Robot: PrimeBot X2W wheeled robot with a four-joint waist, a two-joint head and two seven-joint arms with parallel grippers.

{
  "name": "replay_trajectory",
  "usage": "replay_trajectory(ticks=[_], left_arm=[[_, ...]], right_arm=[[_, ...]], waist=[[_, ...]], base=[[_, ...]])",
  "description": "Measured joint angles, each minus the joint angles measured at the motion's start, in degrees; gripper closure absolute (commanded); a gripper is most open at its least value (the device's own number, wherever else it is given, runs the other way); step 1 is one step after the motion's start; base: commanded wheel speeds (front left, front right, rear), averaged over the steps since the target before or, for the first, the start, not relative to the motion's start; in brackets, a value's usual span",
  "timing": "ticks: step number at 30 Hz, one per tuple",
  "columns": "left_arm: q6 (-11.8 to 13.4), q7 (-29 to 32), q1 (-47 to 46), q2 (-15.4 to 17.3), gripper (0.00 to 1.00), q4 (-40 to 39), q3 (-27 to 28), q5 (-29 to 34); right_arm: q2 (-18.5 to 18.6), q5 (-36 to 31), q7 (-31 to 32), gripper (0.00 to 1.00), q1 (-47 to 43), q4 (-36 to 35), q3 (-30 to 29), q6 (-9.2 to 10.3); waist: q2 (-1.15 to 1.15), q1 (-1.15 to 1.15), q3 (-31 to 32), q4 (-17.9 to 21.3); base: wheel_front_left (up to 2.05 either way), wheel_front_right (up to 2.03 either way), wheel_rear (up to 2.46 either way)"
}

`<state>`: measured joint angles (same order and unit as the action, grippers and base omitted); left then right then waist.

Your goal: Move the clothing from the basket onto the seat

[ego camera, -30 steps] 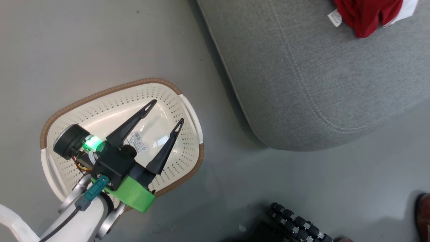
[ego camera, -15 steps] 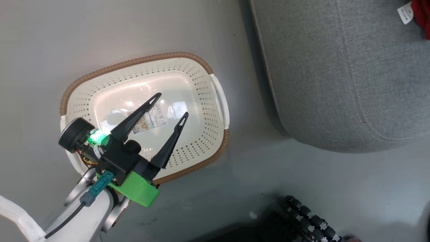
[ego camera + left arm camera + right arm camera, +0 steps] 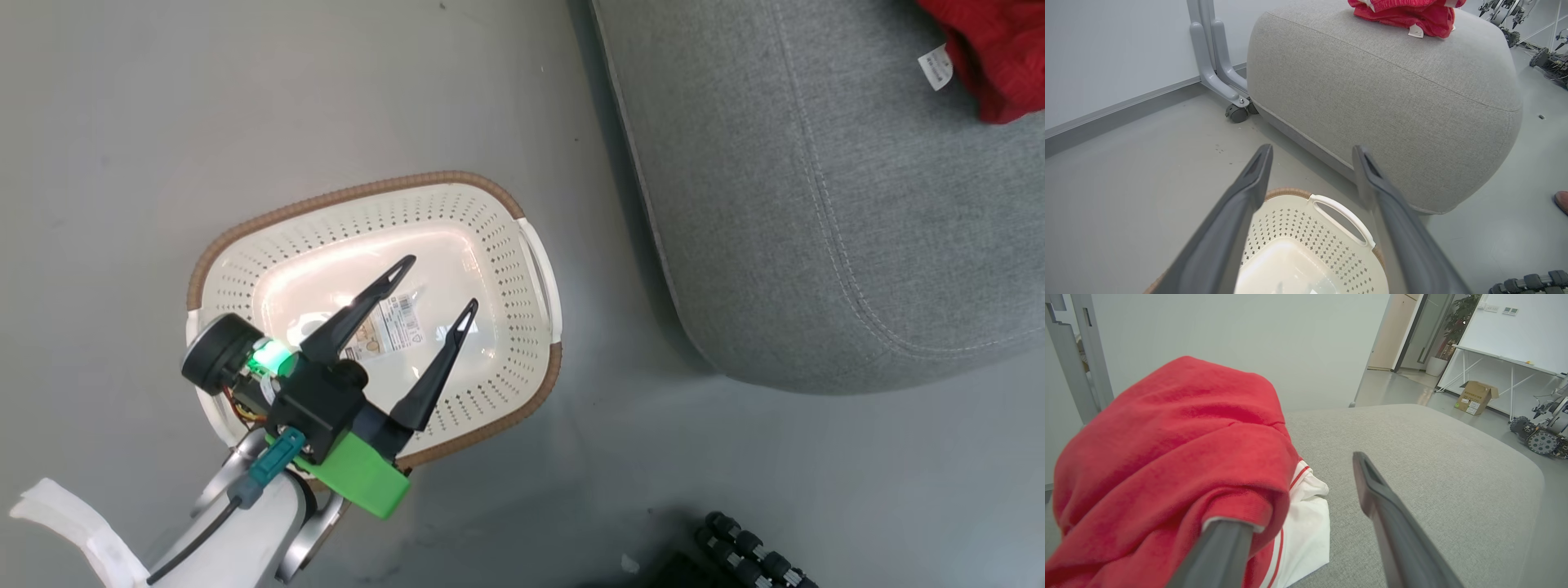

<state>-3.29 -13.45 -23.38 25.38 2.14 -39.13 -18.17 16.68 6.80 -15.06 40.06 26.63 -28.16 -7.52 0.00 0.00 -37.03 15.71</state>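
The cream basket with a brown rim stands on the floor left of the grey seat; its bare bottom shows a sticker. My left gripper hangs open above it, with nothing between its fingers, and appears as the left gripper over the basket, facing the seat. Red clothing with a white tag lies on the seat's top, also seen as clothing. My right gripper is open over the seat; red-and-white clothing drapes over its left finger, hiding that tip.
Black wheeled gear sits on the floor below the seat. A grey frame leg on a caster stands behind the seat by the wall. A shoe is at the right edge. A cardboard box and a wheeled robot stand beyond.
The head camera has swung, shifting the whole picture. My left gripper stays open over the basket, and the red clothing stays on the seat.
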Motion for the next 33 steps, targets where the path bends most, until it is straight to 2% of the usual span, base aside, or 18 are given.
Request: replay_trajectory(ticks=[13, 22, 29, 33], left_arm=[[0.66, -1.32, 3.42, -3.69, 0.00, 3.72, -0.24, -1.42], [0.70, -1.58, 6.93, -6.24, 0.00, 4.91, 0.45, -1.48], [0.24, -1.58, 9.29, -6.87, 0.00, 4.67, 1.75, -1.37], [-0.26, -1.58, 9.85, -7.53, 0.00, 4.82, 2.04, -1.09]], right_arm=[[-1.46, -2.57, 0.01, 0.00, -11.88, -0.18, -2.99, -0.01], [-3.22, -2.24, 0.01, 0.00, -22.51, 10.20, -3.89, -0.01], [-5.25, -1.86, 0.01, 0.00, -24.62, 16.41, -2.93, -0.01], [-5.90, -1.98, 0.01, 0.00, -25.18, 20.42, -0.14, 0.00]], waist=[[0.00, 0.00, 7.92, -1.42], [0.00, 0.00, 14.83, -3.39], [0.00, -0.01, 18.36, -4.59], [0.00, 0.00, 19.68, -4.86]], base=[[0.00, 0.00, 0.00], [0.00, 0.00, 0.00], [0.00, 0.00, 0.00], [0.00, 0.00, 0.00]])
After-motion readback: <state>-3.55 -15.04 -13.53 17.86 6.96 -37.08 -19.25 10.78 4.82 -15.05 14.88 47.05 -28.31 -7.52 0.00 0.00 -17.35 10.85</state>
